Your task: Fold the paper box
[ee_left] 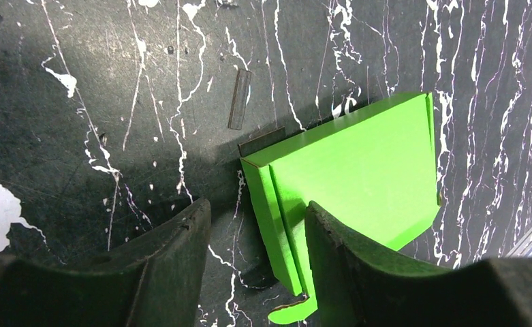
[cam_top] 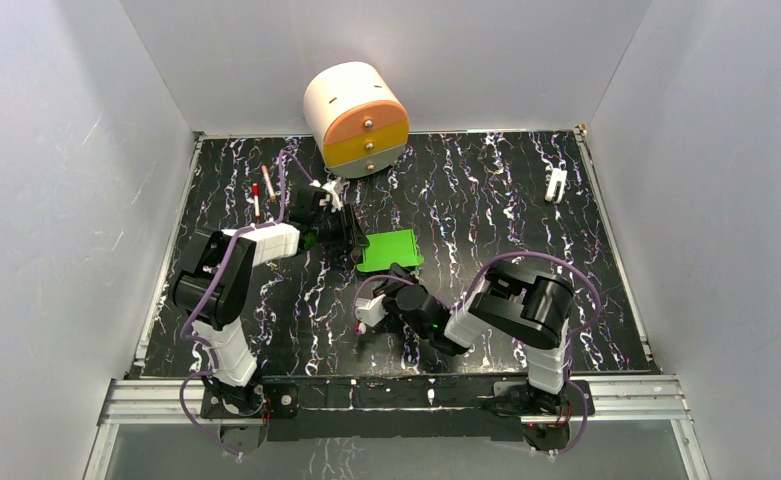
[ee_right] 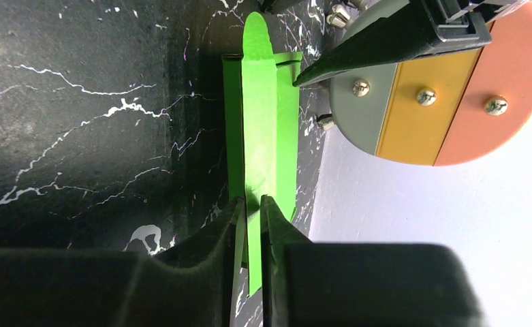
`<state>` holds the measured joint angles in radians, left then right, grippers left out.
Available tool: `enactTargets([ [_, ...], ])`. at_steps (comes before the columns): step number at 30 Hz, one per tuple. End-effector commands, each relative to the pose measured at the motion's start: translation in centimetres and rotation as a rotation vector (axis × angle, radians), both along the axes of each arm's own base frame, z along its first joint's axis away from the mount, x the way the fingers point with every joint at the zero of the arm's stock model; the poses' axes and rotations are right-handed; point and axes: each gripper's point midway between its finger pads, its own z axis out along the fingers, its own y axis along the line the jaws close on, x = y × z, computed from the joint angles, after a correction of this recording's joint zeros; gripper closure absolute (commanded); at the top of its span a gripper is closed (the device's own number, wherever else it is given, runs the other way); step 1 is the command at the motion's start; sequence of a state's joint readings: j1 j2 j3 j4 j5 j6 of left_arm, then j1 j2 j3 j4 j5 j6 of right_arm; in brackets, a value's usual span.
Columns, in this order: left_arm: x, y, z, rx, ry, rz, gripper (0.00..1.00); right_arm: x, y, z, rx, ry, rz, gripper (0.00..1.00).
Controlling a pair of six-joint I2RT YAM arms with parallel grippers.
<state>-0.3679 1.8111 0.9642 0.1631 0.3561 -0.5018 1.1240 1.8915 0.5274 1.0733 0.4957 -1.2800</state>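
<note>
The paper box [cam_top: 390, 249] is bright green card, folded into a low flat box in the middle of the table. My left gripper [cam_top: 352, 238] is at its left edge. In the left wrist view my left gripper [ee_left: 256, 212] is open, the box's [ee_left: 358, 170] left side wall stands between the fingers, and a rounded tab sticks out at its near corner. My right gripper [cam_top: 398, 277] is at the box's near edge. In the right wrist view my right gripper [ee_right: 251, 204] is shut on a thin edge of the box [ee_right: 261, 122].
The cream round drawer unit [cam_top: 358, 118] with orange and yellow drawers stands at the back; it also shows in the right wrist view [ee_right: 440, 102]. Two pens [cam_top: 257, 200] lie at the back left. A white clip [cam_top: 556, 184] lies back right. A small card strip [ee_left: 239, 99] lies beyond the box.
</note>
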Motion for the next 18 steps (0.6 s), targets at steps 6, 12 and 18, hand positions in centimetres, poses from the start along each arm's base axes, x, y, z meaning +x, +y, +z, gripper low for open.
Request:
enactTargets([
  [6,-1.3,0.3,4.3,-0.030,-0.011,-0.002,0.46,-1.3,1.6,4.5,0.124,0.066,0.028,1.00],
  [12,-1.7,1.1,8.6,-0.039,-0.082,0.037,0.44,-2.8,1.7,6.0,0.136,0.240,0.031,1.00],
  [18,-2.6,2.9,13.6,-0.018,-0.191,0.100,0.39,-4.9,1.9,7.1,0.123,0.463,0.024,1.00],
])
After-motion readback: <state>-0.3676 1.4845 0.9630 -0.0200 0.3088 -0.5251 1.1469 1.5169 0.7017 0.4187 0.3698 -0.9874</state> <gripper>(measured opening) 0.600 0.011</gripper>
